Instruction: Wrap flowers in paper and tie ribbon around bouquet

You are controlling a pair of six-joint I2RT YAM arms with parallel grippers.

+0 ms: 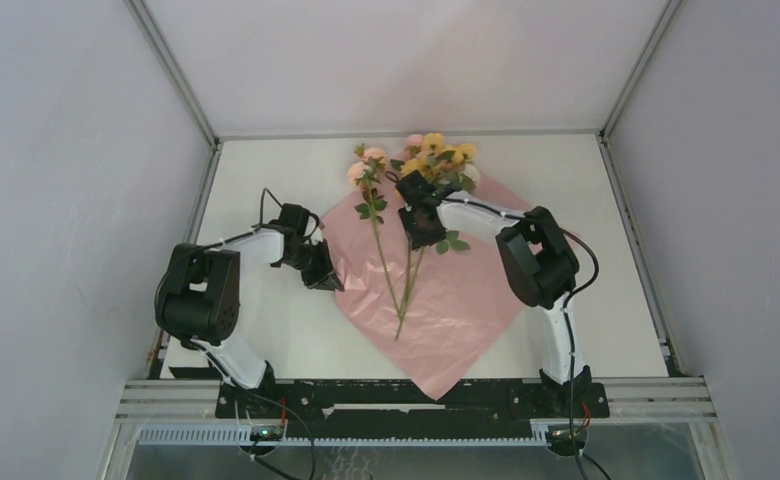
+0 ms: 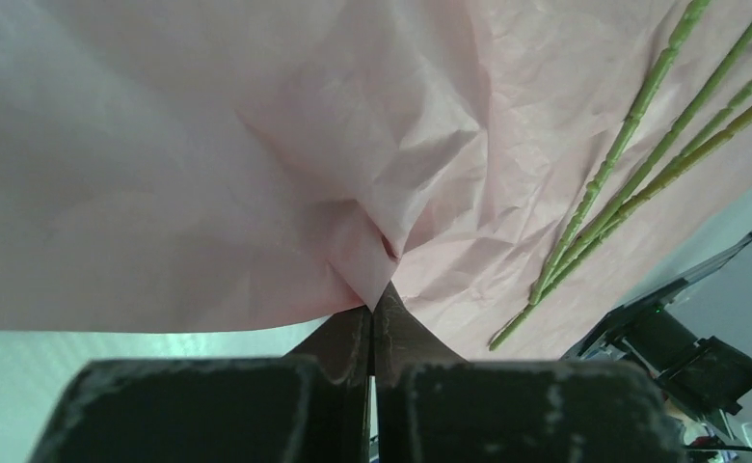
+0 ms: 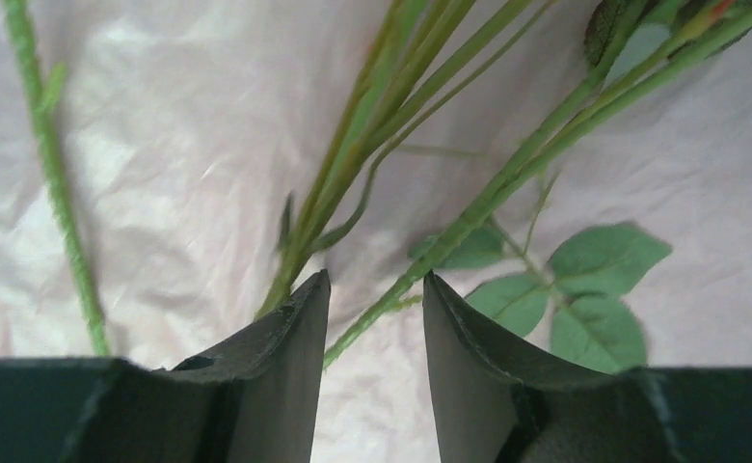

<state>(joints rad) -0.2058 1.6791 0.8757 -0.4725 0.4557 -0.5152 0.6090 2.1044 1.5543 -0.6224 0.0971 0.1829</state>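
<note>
Paper [image 1: 456, 300] lies as a diamond, its left edge pinched in the closed left gripper [image 2: 372, 313], with the flowers [image 1: 434, 152] along its middle, right of that pinch, stems running far-to-near, while the right gripper [image 3: 377, 289] straddles one stem, fingers apart.

From above, the right arm [image 1: 536, 265] is covering the right pincer [image 3: 373, 289] and part of the flowers [image 1: 434, 143]. In both wrist views the stems [image 3: 476, 208] are running off the picture, cutting the blooms away. The paper [image 2: 160, 145] is also getting cropped there. The closest stems are blurring.
</note>
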